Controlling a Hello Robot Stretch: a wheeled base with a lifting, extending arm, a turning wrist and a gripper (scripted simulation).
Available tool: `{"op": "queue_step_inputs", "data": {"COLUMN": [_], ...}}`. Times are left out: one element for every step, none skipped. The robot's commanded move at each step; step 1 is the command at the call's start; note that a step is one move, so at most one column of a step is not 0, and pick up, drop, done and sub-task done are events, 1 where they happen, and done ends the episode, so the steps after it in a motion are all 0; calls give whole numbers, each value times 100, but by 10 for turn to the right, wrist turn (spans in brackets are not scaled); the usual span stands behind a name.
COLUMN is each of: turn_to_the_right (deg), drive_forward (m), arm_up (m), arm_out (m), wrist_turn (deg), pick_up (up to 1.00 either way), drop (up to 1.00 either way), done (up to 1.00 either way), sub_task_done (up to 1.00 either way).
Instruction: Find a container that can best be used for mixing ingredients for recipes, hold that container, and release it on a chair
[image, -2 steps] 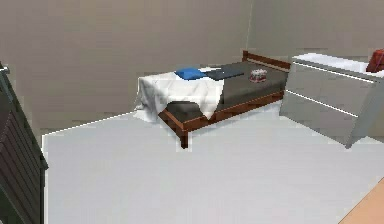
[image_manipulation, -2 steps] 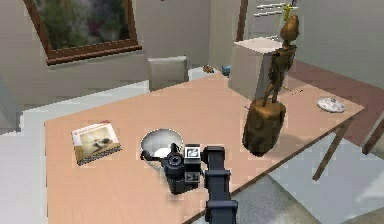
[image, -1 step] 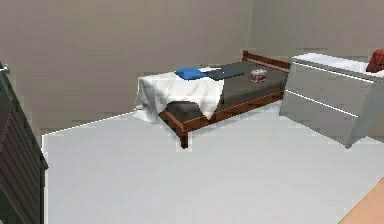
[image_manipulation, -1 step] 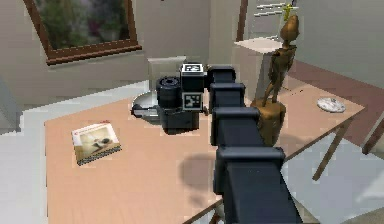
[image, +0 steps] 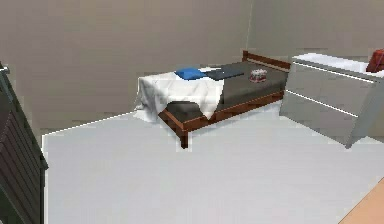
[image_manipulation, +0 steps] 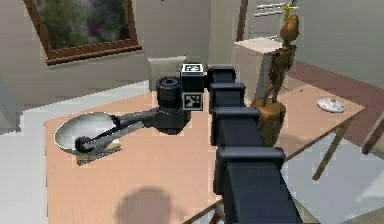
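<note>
A shallow silvery bowl (image_manipulation: 80, 130) lies on the wooden table (image_manipulation: 150, 170) toward the arm side view's left. The dark arm (image_manipulation: 240, 140) rises from the bottom edge to two white marker squares. Left of them, the gripper (image_manipulation: 92, 148) reaches with its thin fingers (image_manipulation: 120, 125) to the bowl's near rim. Because the bowl rests on the tabletop at the gripper's far end, I cannot tell whether it holds anything. A pale chair back (image_manipulation: 165, 68) stands behind the table's far edge.
On the table's right part stand a wooden figure (image_manipulation: 278, 85) and a small plate (image_manipulation: 331, 104). A window (image_manipulation: 85, 25) is on the wall behind. In the forward view, a bed (image: 215, 90) with a white sheet and a white dresser (image: 330, 95) stand beyond grey floor.
</note>
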Motion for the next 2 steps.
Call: {"op": "queue_step_inputs", "data": {"turn_to_the_right": [0, 0], "drive_forward": [0, 0], "arm_up": [0, 0], "arm_out": [0, 0], "wrist_turn": [-450, -180], "pick_up": [0, 0], "drop": [0, 0], "done": [0, 0], "sub_task_done": [0, 0]}}
